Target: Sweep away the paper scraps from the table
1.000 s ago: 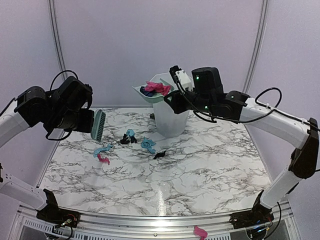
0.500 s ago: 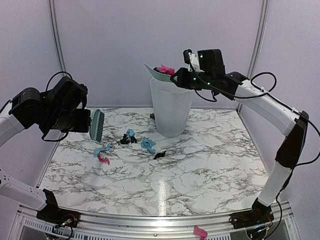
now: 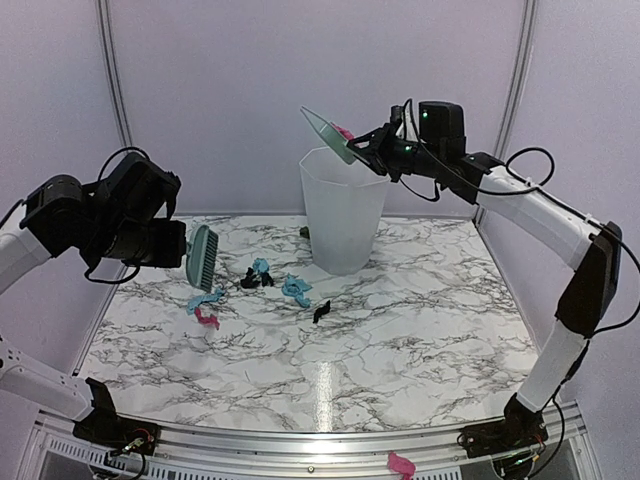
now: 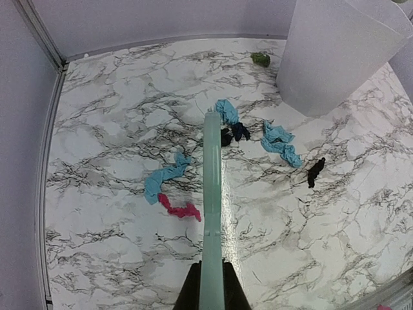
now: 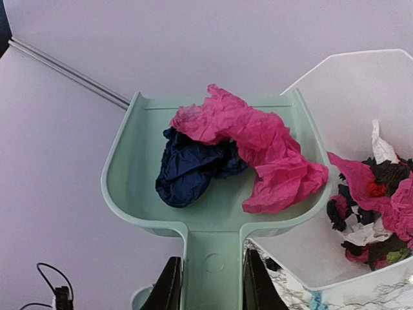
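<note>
The right tool, clamped on the mint-green plastic dustpan, is raising and tilting it steeper over the translucent white bin. Pink and navy paper scraps are not yet sliding out. The left tool, clamped on the mint-green brush, is hovering over the marble-patterned worktop, where more scraps are lying.

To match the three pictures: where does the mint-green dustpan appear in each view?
Top external: dustpan upper middle, tilted over the white bin.
Left wrist: not in it.
Right wrist: dustpan in the centre, holding paper scraps.
Shared landmark: the white bin, top right in left wrist, right side in right wrist.
</note>
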